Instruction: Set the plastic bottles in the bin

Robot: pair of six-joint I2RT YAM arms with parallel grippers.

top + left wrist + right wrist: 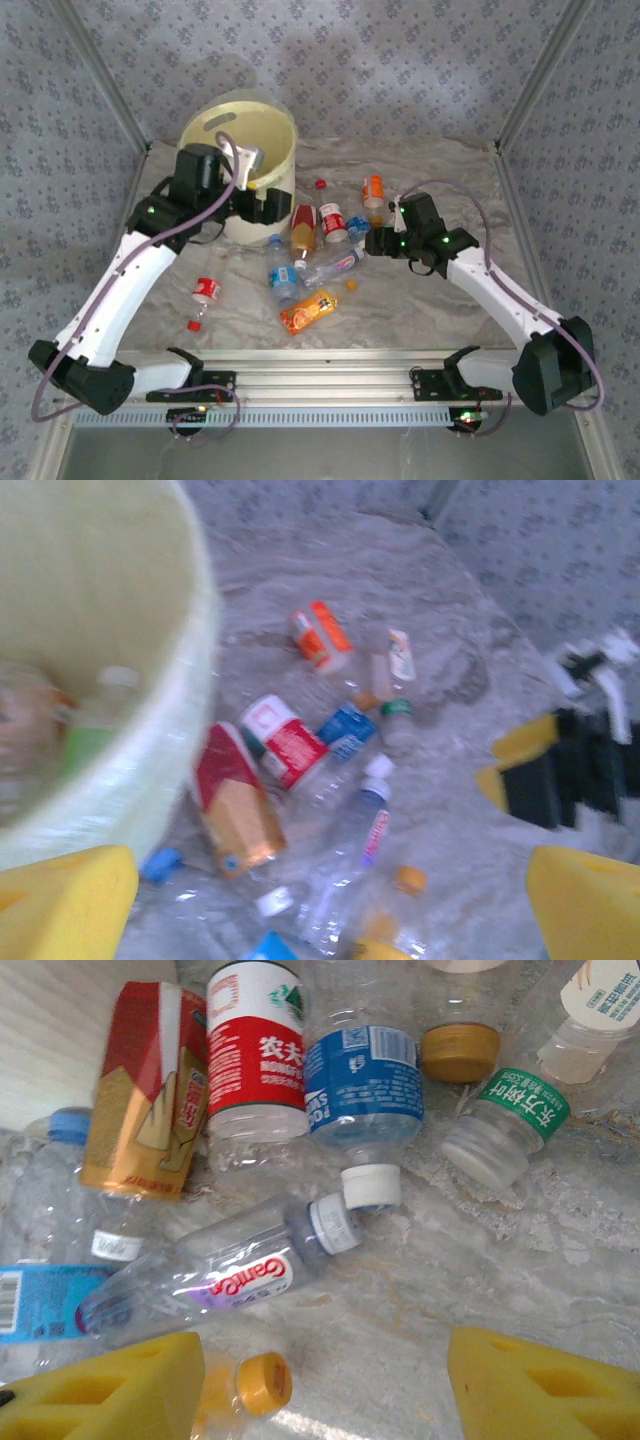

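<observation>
– Fingers (62,905) on the left gripper (330,885) were wide apart and held nothing. They hung right by the big round cream-yellow plastic bin (272,150), and a few bottles lay inside it.

– What could go wrong there?

– I think the arm could bump the rim and push the bin if it swung down fast.

– And the middle?

– Small squashed plastic bottles (305,265) lay packed close on the grey marbled table (430,315), just beside the bin.

– And the right gripper (325,1360)?

– Its yellow pads (540,1390) were apart, gripping nothing. A little clear bottle with an orange cap (245,1385) lay just beside one pad. A clear bottle with a white cap (220,1275) lay near it.

– So?

– The pads might catch only the cap, and it could slip out. Or they could knock the white-capped one away.
</observation>
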